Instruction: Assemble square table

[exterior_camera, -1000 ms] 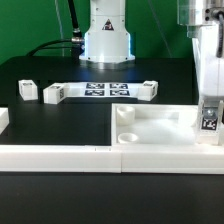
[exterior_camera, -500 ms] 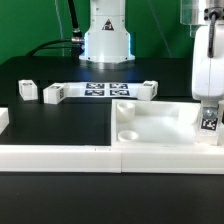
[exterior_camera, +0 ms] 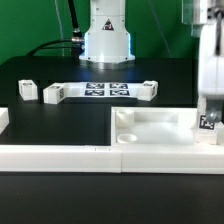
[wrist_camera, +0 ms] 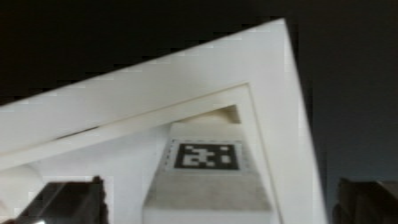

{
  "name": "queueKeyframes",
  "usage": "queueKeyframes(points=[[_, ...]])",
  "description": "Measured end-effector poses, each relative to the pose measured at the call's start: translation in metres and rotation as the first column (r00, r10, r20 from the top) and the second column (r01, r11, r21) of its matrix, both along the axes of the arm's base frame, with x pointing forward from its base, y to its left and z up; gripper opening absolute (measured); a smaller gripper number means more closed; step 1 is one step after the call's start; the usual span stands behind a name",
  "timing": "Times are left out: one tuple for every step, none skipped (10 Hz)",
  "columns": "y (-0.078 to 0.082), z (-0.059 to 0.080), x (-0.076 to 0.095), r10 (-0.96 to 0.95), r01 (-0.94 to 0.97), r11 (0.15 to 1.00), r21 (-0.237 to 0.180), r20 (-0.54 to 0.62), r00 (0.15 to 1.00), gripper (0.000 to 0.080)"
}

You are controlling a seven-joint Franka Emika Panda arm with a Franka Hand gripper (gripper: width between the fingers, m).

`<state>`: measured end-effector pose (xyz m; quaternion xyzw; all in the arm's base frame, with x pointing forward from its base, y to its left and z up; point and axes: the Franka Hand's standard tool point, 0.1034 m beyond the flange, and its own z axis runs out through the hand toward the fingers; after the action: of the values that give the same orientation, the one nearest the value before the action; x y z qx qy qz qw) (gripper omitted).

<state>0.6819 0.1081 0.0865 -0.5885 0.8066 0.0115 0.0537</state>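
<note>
The white square table top lies in the front right corner with its rim up and round holes in its floor. A white leg block with a black-and-white tag stands upright at its near right corner. My gripper hangs straight over that leg. In the wrist view the tagged leg stands between my dark fingertips, with a gap on each side, over the corner of the top. My gripper is open around the leg.
The marker board lies mid-table before the robot base. Loose leg blocks stand at its ends, further left and at the left edge. A long white border rail runs along the front.
The arm has stayed in place. The table top has stayed in place too.
</note>
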Motion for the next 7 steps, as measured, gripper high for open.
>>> queueKeyframes(points=[[0.002, 0.018, -0.004, 0.027, -0.028, 1.0, 0.009, 0.019, 0.999, 0.0648], [0.002, 0.033, -0.007, 0.039, -0.039, 0.999, 0.017, 0.026, 0.999, 0.0648], [0.001, 0.039, -0.006, 0.037, -0.038, 0.999, 0.02, 0.033, 0.999, 0.0649], [0.001, 0.035, -0.007, 0.039, -0.039, 0.999, 0.018, 0.028, 0.999, 0.0649], [0.001, 0.034, -0.007, 0.039, -0.039, 0.999, 0.018, 0.027, 0.999, 0.0649], [0.001, 0.035, -0.007, 0.039, -0.039, 0.999, 0.018, 0.028, 0.999, 0.0649], [0.001, 0.034, -0.007, 0.039, -0.039, 0.999, 0.018, 0.027, 0.999, 0.0649]])
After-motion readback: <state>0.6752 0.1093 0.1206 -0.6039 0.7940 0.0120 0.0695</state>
